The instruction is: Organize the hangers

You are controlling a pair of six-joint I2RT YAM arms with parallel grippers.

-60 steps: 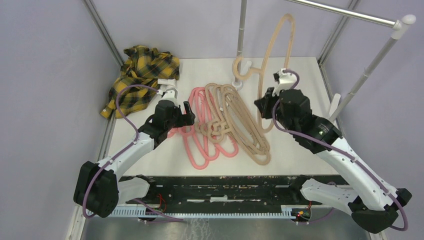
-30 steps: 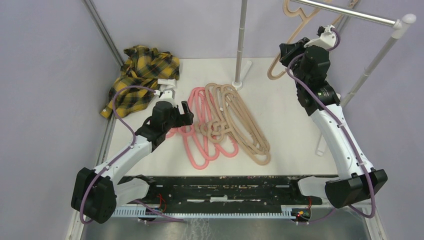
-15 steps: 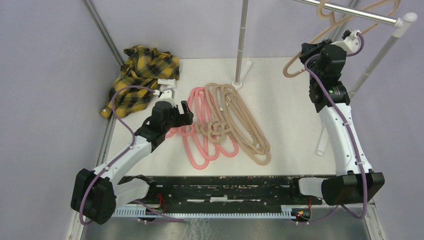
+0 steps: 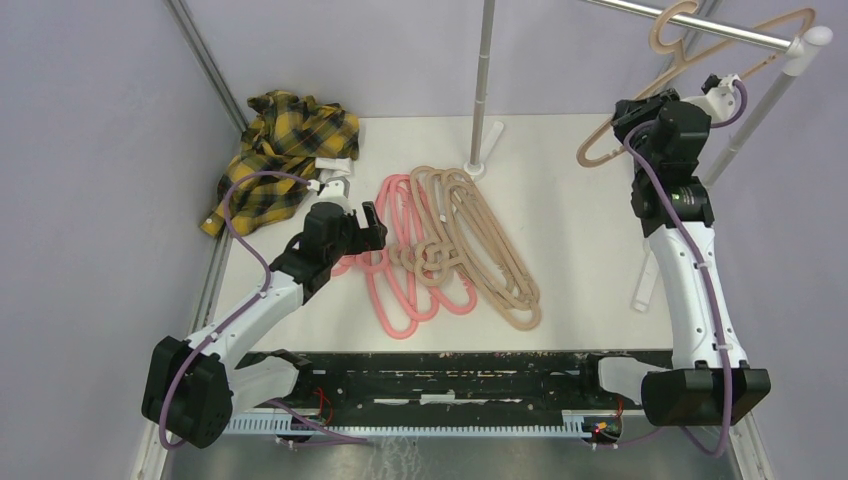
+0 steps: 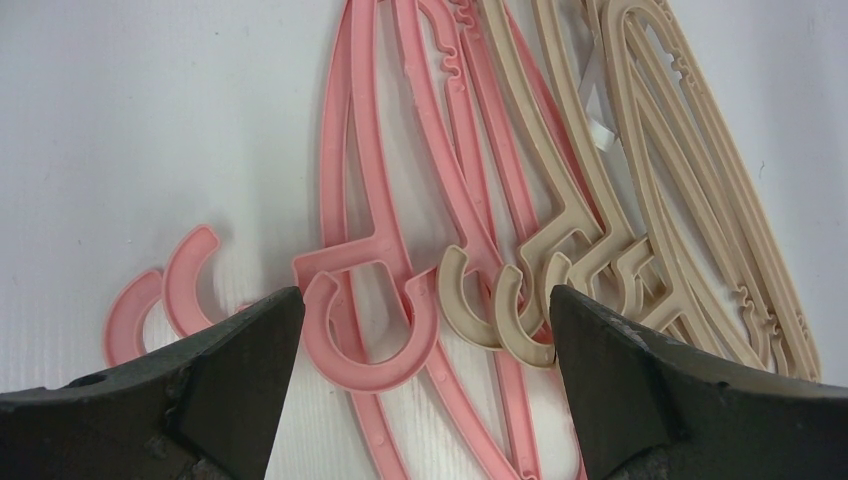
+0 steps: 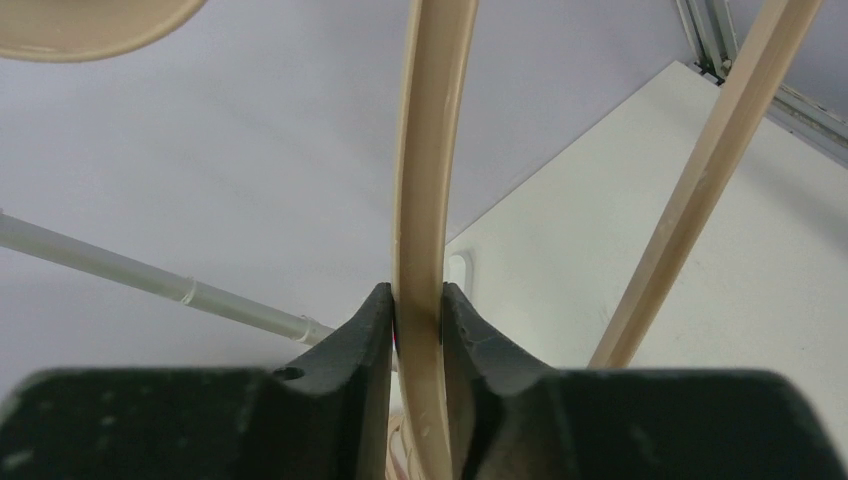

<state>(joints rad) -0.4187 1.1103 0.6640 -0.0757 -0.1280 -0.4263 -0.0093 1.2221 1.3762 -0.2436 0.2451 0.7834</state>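
The right gripper [image 6: 418,300] is opening around one bar of a beige hanger [image 6: 432,140] whose hook is sitting over the rail [image 4: 725,31] at far right, its long axis slanting down-left. The left gripper [image 5: 425,320], wide open, is hovering nearer the piled hangers [image 4: 470,240].

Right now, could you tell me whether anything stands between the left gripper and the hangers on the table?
Nothing visible does. The open left gripper hangs directly over the hooks of the hangers on the table, pink and beige, with only air between.
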